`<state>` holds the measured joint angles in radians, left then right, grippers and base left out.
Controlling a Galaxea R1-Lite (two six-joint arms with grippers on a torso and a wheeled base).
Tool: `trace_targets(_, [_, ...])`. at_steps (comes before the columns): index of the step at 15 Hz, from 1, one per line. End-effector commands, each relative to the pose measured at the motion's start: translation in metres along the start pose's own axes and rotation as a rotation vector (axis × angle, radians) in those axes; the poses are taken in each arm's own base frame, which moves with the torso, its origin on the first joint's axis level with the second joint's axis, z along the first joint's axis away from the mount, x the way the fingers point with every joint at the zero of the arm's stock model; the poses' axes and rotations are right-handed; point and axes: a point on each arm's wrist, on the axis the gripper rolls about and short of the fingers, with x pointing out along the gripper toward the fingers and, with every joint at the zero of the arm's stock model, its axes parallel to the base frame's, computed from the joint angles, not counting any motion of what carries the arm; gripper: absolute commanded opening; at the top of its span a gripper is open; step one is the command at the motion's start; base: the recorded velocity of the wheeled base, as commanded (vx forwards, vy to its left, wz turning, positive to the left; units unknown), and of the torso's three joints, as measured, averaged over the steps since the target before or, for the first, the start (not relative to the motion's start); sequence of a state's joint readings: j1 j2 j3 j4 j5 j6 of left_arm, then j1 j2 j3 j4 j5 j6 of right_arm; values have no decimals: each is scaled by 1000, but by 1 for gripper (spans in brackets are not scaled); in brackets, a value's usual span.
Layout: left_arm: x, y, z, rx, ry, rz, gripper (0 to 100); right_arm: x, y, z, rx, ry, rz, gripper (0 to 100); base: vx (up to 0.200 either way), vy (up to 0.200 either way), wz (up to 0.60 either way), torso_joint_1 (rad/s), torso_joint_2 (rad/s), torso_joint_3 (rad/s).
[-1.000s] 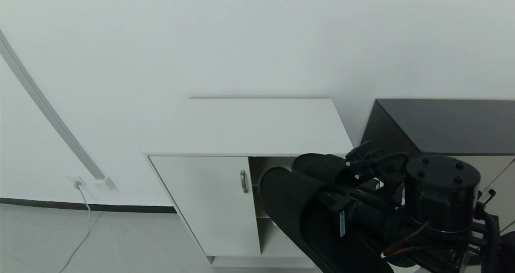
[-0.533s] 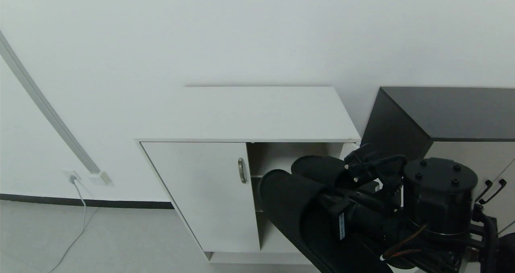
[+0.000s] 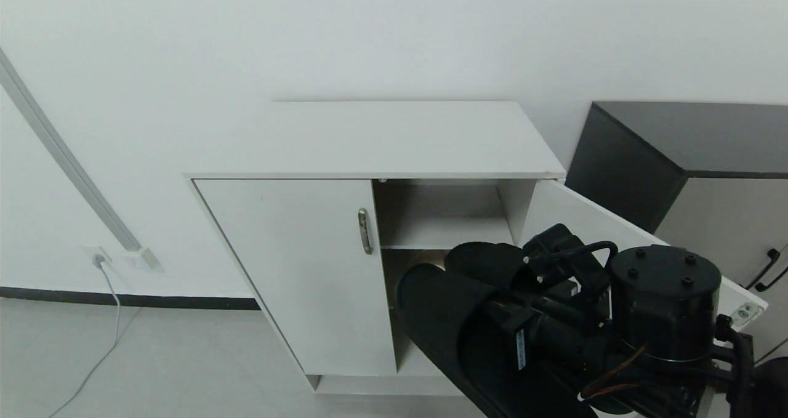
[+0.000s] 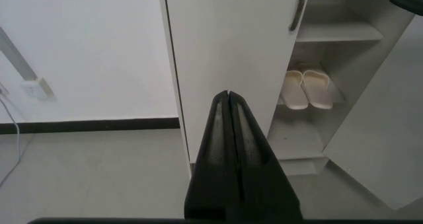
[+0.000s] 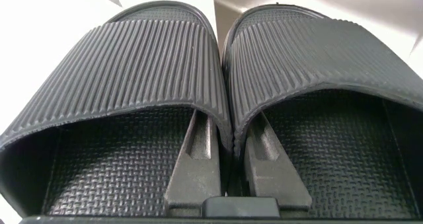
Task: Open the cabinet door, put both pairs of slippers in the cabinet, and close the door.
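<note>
**A:** What has the right gripper got?

**B:** It is clamped on the touching inner walls of the black slippers, one finger under each strap. The pair sits on it side by side, toes pointing away from the wrist. The straps are ribbed and the footbeds carry a diamond pattern, all in matt black.

**A:** So the step in hand is carrying them into the cabinet?

**B:** I judge so. Keep the clamp firm and the pair level, toes first. Steer between the closed door, ahead to the gripper's left, and the open door, swung out on its right. Let go only once the soles rest on a board.

**A:** Which board?

**B:** Farther in, the beige slippers lie on the middle shelf. The board above or below it looks the better choice.

**A:** And the left gripper?

**B:** Its fingers are together and hold nothing. It is well to the left of the right gripper, facing the closed door.
</note>
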<state>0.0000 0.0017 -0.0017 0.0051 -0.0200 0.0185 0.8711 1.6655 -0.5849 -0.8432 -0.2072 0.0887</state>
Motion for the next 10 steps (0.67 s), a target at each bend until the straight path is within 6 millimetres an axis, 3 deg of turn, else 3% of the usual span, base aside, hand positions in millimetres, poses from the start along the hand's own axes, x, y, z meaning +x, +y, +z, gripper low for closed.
trace_targets(1, [0, 0, 0, 0, -1, 0, 0, 0, 0, -2, -2, 5, 0, 0, 0, 0, 0, -188, 505, 320])
trace_targets(10, [0, 0, 0, 0, -1, 0, 0, 0, 1, -1, -2, -1, 3, 0, 0, 0, 0, -156, 483, 323])
